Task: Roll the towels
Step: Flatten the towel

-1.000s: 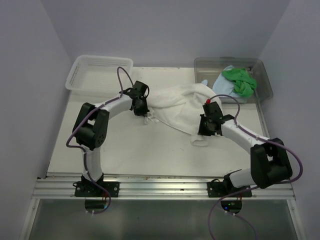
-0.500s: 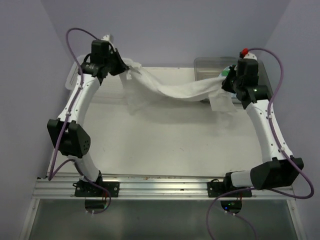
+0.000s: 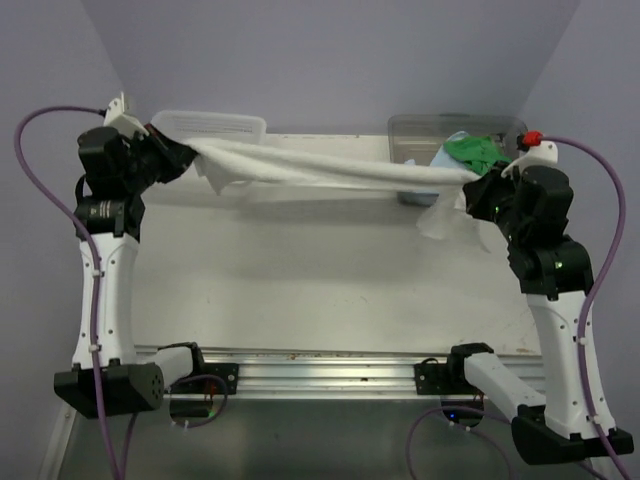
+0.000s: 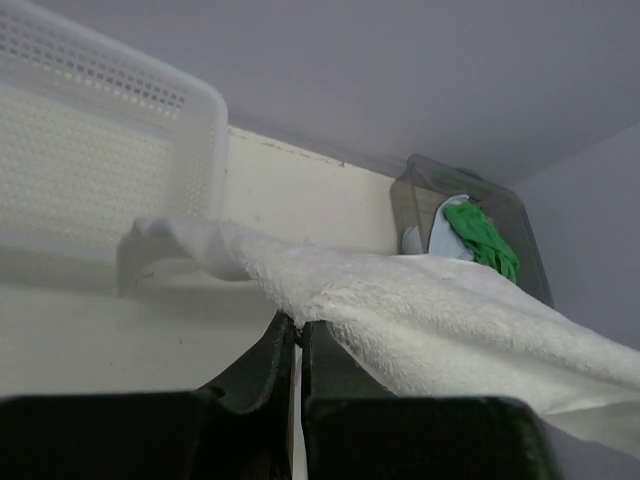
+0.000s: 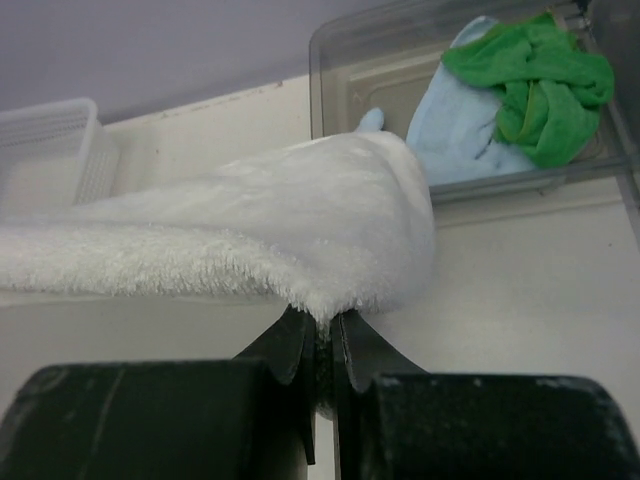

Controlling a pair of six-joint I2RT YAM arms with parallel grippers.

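From the top camera, the white towel (image 3: 330, 172) hangs stretched in the air across the far part of the table (image 3: 320, 290). It is pulled into a long, slightly sagging band between the two raised arms. The left gripper (image 3: 185, 152) is clamped on its left end, in front of the white lattice basket (image 3: 210, 122). The right gripper (image 3: 478, 190) is clamped on its right end, and a loose corner droops beside it. Behind that end, the green towel (image 3: 480, 152) and the light blue towel (image 3: 443, 163) lie bunched in the clear tub (image 3: 420, 125) at the far right.

From the left wrist, the jaws of the left gripper (image 4: 297, 325) are pressed together on the edge of the white towel (image 4: 420, 310), which runs off to the right. The basket (image 4: 90, 150) sits beyond it on the left.

From the right wrist, the right gripper (image 5: 322, 325) has its jaws pinched on a fold of the white towel (image 5: 250, 240). The green towel (image 5: 530, 75) rests on top of the light blue towel (image 5: 460, 135) in the tub (image 5: 350, 60).

The step in hand looks like opening out the first towel. No towel is rolled yet. The next move probably calls for letting go of both ends together, so the cloth falls onto the open table. Only then should the arms roll it from one end.
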